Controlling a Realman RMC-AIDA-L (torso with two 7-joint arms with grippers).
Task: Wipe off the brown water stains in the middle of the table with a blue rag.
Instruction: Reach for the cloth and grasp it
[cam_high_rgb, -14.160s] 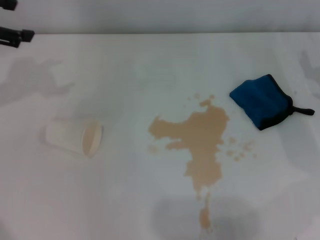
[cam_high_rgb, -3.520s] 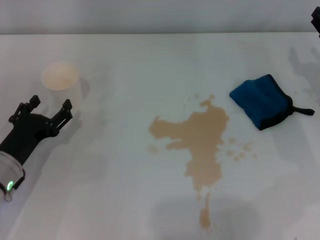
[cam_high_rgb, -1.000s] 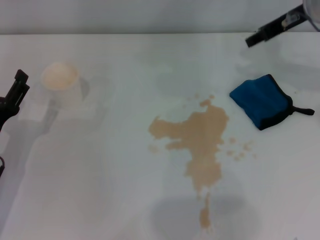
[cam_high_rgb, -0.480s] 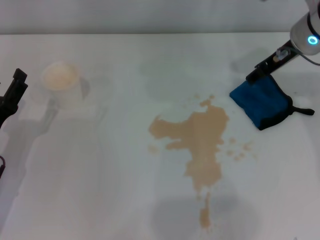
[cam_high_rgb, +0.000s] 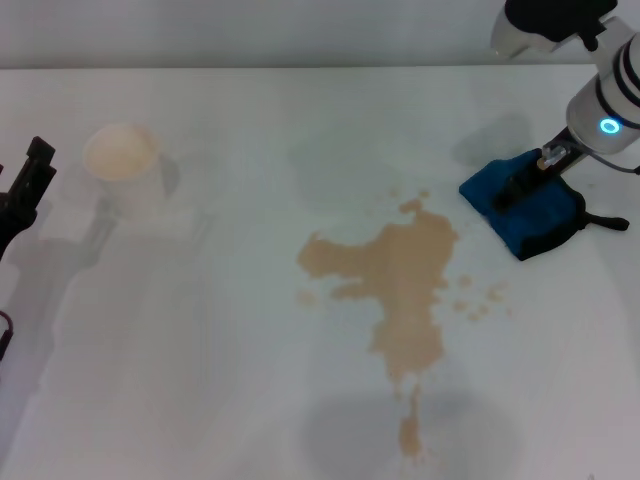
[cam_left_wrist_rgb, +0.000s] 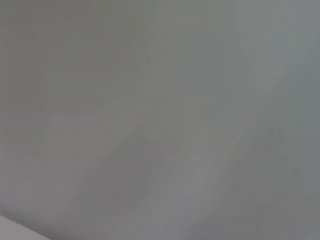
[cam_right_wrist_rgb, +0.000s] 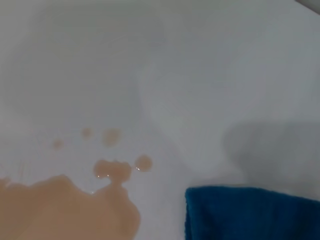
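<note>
Head view: white table (cam_high_rgb: 230, 400); brown water stains (cam_high_rgb: 395, 275), an irregular tan puddle with scattered drops, at the table's middle; blue rag (cam_high_rgb: 545, 215), folded, black-edged with a short black loop, lying flat to the right of the puddle and apart from it; right gripper (cam_high_rgb: 520, 185) lowered onto the rag's far left part, its dark finger against the cloth, how wide it stands and whether it has any grasp cannot be told; left gripper (cam_high_rgb: 25, 185) at the left edge, clear of the work, its spread likewise not discernible; white paper cup (cam_high_rgb: 122, 165) upright at far left, near that gripper. Left wrist view: plain grey surface only. Right wrist view: table (cam_right_wrist_rgb: 210, 75); corner of the blue rag (cam_right_wrist_rgb: 250, 215); edge of the stains (cam_right_wrist_rgb: 65, 205) with small drops, just beside the rag but not touching it.
</note>
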